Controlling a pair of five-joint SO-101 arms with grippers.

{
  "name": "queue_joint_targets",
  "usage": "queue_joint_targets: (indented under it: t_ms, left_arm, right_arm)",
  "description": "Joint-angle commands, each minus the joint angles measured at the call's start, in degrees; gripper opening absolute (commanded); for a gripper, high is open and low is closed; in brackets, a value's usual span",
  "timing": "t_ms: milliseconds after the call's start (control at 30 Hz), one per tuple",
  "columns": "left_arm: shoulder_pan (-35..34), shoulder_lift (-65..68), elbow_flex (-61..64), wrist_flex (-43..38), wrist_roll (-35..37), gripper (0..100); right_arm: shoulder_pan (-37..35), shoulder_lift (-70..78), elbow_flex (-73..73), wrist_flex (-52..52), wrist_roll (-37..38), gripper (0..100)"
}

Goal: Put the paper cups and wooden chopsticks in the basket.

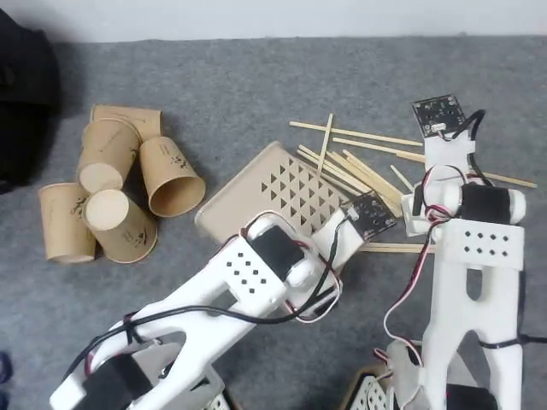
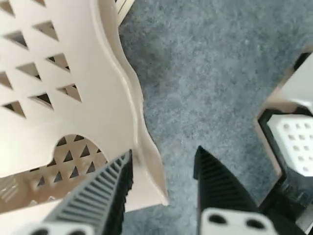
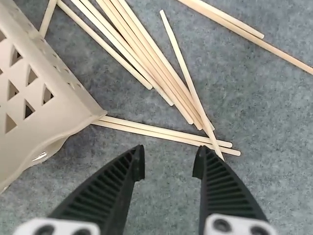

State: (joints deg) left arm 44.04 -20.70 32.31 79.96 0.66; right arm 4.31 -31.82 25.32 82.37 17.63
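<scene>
Overhead, five paper cups [image 1: 107, 154] lie clustered on the grey tabletop [image 1: 256, 85], well apart from the wooden chopsticks [image 1: 359, 175] scattered beside the basket [image 1: 273, 184]. At the left wrist, the left end effector [image 2: 164, 156] gapes empty just beside the basket's rim. At the right wrist, the right end effector [image 3: 169, 152] hangs open and empty over a pair of chopsticks.

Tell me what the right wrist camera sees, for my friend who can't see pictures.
The right gripper hangs open above grey carpet, close to a scatter of wooden chopsticks. A pair of them lies side by side just ahead of its tips, one end reaching a corner of the beige basket with triangle holes.
</scene>
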Motion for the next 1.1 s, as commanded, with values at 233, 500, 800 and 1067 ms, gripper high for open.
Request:
queue_joint_targets:
  t_ms: [233, 500, 800, 1067]
  left_arm:
    - [-12.04, -1.76, -0.4, -0.18, 0.0, 21]
    - [-11.43, -1.58, 0.13, -0.44, 0.09, 21]
    - [-6.07, -1.58, 3.3, -2.11, 0.09, 21]
    - [-5.98, -1.58, 3.74, -2.9, 0.09, 21]
  right_arm:
    - [0.22, -0.04, -0.53, -1.19, 1.05, 18.0]
    - [0.48, -0.22, -0.53, -0.66, 1.05, 18.0]
    - [0.4, -0.22, -0.53, -0.66, 1.05, 18.0]
    - [0.57, -0.22, -0.53, -0.66, 1.05, 18.0]
